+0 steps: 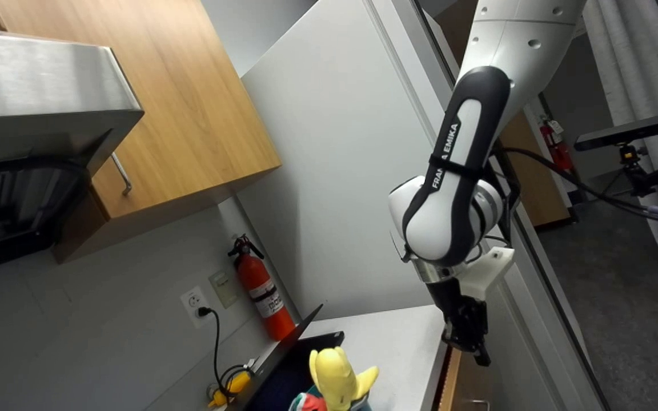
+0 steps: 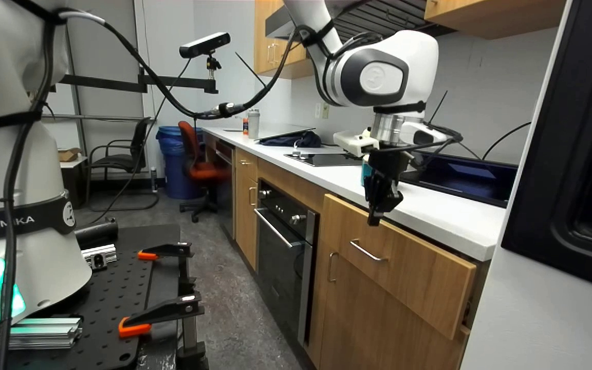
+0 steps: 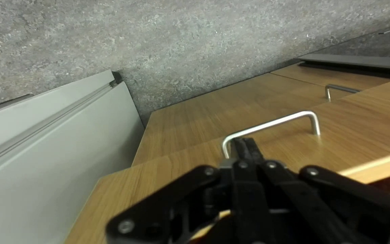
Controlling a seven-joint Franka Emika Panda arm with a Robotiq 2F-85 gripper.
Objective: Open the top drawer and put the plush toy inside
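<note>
Pulling the top drawer (image 2: 419,267) wider seems the step in hand. In an exterior view its front, at lower right, stands ajar, with the handle (image 2: 369,252) just below the gripper (image 2: 374,222). In an exterior view the plush toy (image 1: 333,378) sits at bottom centre, outside the drawer. The wrist view shows the fingers pressed together, nothing seen between them, overlapping the handle's left end; contact is unclear. Best to hook the tips behind the front's upper edge and draw straight outward.
</note>
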